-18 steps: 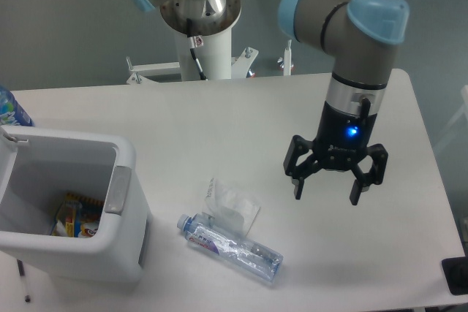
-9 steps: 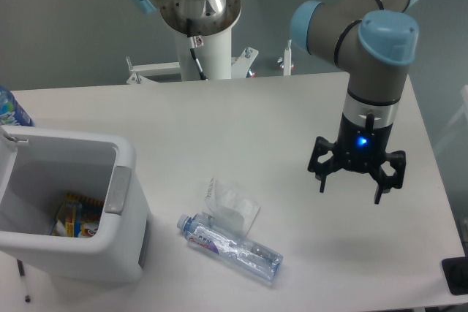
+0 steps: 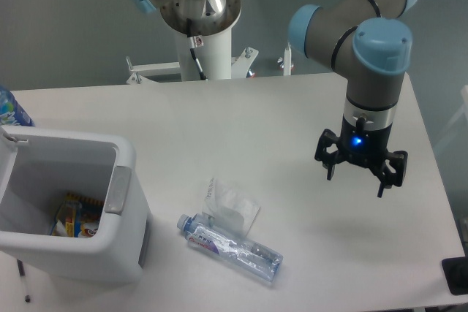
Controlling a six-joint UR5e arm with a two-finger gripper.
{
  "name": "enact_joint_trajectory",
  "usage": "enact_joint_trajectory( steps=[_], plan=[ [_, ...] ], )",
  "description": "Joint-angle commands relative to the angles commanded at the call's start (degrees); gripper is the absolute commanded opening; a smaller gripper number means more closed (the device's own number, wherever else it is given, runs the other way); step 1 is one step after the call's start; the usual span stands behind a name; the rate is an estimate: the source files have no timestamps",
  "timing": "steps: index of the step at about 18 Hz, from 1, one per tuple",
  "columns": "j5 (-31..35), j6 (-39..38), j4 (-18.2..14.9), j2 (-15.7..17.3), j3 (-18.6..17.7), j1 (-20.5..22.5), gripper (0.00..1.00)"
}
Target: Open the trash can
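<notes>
The white boxy trash can (image 3: 128, 158) stands at the left of the table with its top open. Colourful wrappers (image 3: 72, 216) lie at its bottom, and the grey push-latch (image 3: 117, 189) sits on its right rim. Its lid is only partly visible at the left edge. My gripper (image 3: 355, 182) hangs open over the right side of the table, far from the can, with nothing between its fingers.
A clear plastic bottle (image 3: 230, 248) lies on the table to the right of the can, with a crumpled clear plastic bag (image 3: 231, 204) beside it. A blue-labelled bottle (image 3: 11, 109) stands at the far left edge. The robot's base column (image 3: 202, 31) rises at the back.
My gripper has moved to the right and down, away from the trash can. It stays open. The can and the bottle have not moved.
</notes>
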Motion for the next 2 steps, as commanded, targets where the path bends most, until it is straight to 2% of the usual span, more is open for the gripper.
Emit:
enact_joint_trajectory(
  steps=[2],
  plan=[
    [0.88, 1.75, -0.53, 0.0, -0.09, 0.0, 1.0]
  ],
)
